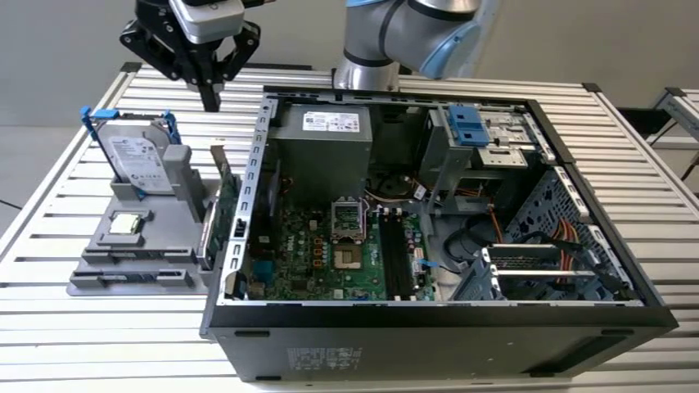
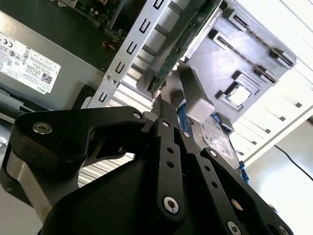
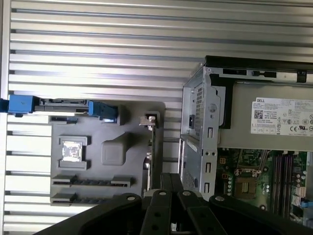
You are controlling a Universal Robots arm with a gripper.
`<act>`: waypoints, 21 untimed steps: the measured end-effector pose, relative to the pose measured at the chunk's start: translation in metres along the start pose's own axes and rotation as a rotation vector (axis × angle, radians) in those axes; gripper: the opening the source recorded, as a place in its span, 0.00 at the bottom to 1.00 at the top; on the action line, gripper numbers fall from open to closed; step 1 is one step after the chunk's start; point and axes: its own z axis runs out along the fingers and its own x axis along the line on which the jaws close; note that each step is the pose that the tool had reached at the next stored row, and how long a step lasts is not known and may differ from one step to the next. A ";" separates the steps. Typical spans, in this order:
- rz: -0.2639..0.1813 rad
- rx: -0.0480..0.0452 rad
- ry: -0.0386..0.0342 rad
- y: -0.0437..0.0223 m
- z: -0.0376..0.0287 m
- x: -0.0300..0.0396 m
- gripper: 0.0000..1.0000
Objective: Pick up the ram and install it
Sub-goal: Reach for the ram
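Note:
My gripper (image 1: 209, 100) hangs above the table at the exterior view's upper left, behind the grey holder (image 1: 98, 282) and beside the open computer case (image 1: 437, 336). Its fingers (image 3: 170, 178) are shut together with nothing seen between them. A thin dark-blue strip that looks like the ram (image 1: 142, 277) lies in the holder's front groove, well away from the gripper. The motherboard's black slots (image 1: 395, 262) run crosswise inside the case, right of the processor socket, and show again as black slots (image 3: 281, 171) in the first wrist view.
The holder also carries a silver hard drive (image 1: 140, 160) in a blue bracket, a small processor chip (image 1: 128, 221) and an upright green card (image 1: 224, 205) close to the case's left wall. The arm's base (image 1: 366, 74) stands behind the case. The table is slatted metal (image 1: 98, 360).

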 end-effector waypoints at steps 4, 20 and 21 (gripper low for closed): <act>0.000 0.0001 0.0001 0.0002 -0.0001 0.0055 0.00; -0.001 0.0000 0.0001 0.0008 -0.0005 0.0275 0.00; -0.001 0.0000 0.0000 0.0009 -0.0005 0.0292 0.00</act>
